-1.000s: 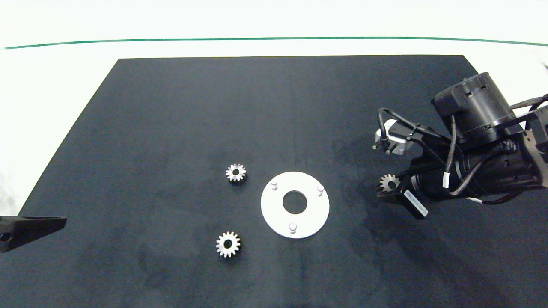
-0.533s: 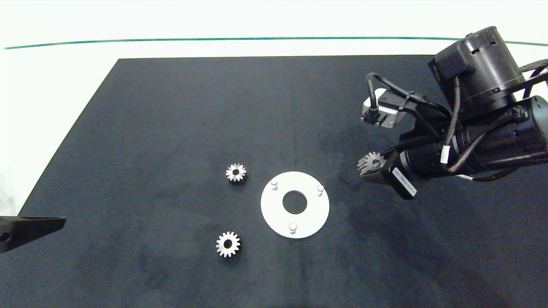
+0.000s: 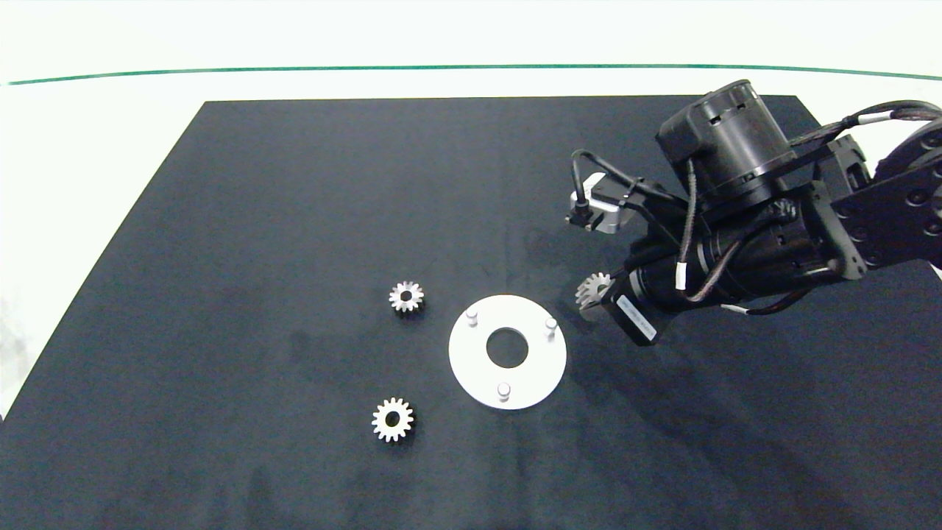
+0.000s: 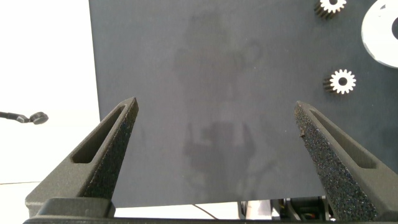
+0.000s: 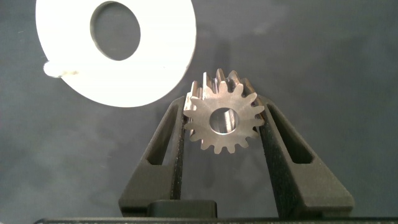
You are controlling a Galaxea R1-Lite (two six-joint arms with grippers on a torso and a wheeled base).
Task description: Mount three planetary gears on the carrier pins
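A white round disc (image 3: 533, 372) lies mid-mat with three carrier pins: one at the back left (image 3: 472, 316), one at the back right (image 3: 550, 324), one at the front (image 3: 503, 389). All three pins are bare. My right gripper (image 3: 591, 296) hovers just right of the disc, shut on a silvery planetary gear (image 5: 222, 120) that also shows in the head view (image 3: 593, 285). A second gear (image 3: 406, 297) lies left of the disc and a third gear (image 3: 393, 420) lies at the front left. My left gripper (image 4: 214, 130) stands open over the mat's left edge, out of the head view.
The black mat (image 3: 294, 191) covers most of the white table (image 3: 88, 147). A green line (image 3: 368, 68) runs along the table's far side. A thin cable end (image 4: 31, 117) lies off the mat in the left wrist view.
My right arm has carried the gear up off the mat and leftward, to just beside the disc. The left gripper's tip has left the head view's left edge.
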